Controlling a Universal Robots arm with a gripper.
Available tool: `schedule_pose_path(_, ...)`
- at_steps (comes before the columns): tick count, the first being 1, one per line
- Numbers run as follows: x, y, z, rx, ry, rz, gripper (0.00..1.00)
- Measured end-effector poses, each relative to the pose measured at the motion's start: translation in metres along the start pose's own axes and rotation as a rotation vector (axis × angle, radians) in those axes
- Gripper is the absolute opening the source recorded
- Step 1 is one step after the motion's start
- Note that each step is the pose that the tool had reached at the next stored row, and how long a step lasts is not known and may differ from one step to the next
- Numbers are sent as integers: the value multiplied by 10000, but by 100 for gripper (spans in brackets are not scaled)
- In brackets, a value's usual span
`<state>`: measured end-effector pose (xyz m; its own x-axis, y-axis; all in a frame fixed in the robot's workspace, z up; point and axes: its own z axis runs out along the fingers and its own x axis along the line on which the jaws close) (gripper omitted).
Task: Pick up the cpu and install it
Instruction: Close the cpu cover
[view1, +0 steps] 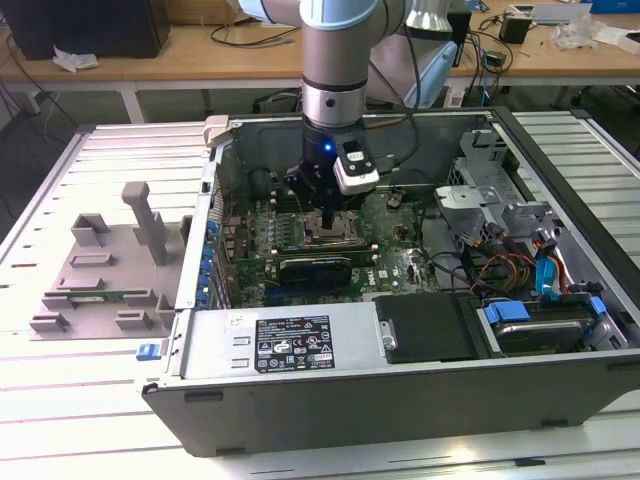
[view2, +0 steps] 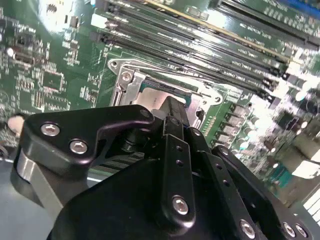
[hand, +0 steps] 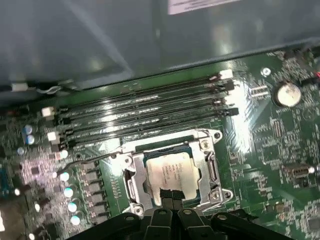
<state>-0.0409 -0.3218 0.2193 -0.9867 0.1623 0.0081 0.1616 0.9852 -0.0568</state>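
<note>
Arm: reached down into the open computer case (view1: 400, 400), which lies on the desk (view1: 60, 410).
Fingers: the fingers (hand: 164, 194) are seen drawn together in the first wrist view, with almost no gap and nothing clamped between them.
Cpu: the cpu (hand: 170, 170) is seated flat in the socket frame (hand: 211, 172) on the motherboard (view1: 400, 262), silver top upward.
Cpu relative to fingers: the tips are set at the middle of one cpu edge, on or just above it. Contact cannot be confirmed. In the second wrist view the cpu (view2: 156, 94) lies just beyond the tips.
Surroundings, exterior view, clock centred on the socket: labelled metal cover (view1: 290, 345) at 6 o'clock, drive cage (view1: 480, 190) at 2 o'clock, grey fixture (view1: 110, 270) at 9 o'clock, outside the case.
</note>
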Motion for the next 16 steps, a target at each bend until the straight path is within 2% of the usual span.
schedule_pose_path(1,0,0,0,2,-14,-255,11)
schedule_pose_path(4,4,0,0,-5,-18,-278,11)
schedule_pose_path(8,27,-4,3,-92,-77,-371,11)
schedule_pose_path(13,30,-5,3,-93,-82,-385,11)
schedule_pose_path(15,67,-9,23,-117,-239,-420,11)
schedule_pose_path(16,76,-11,28,-124,-281,-431,11)
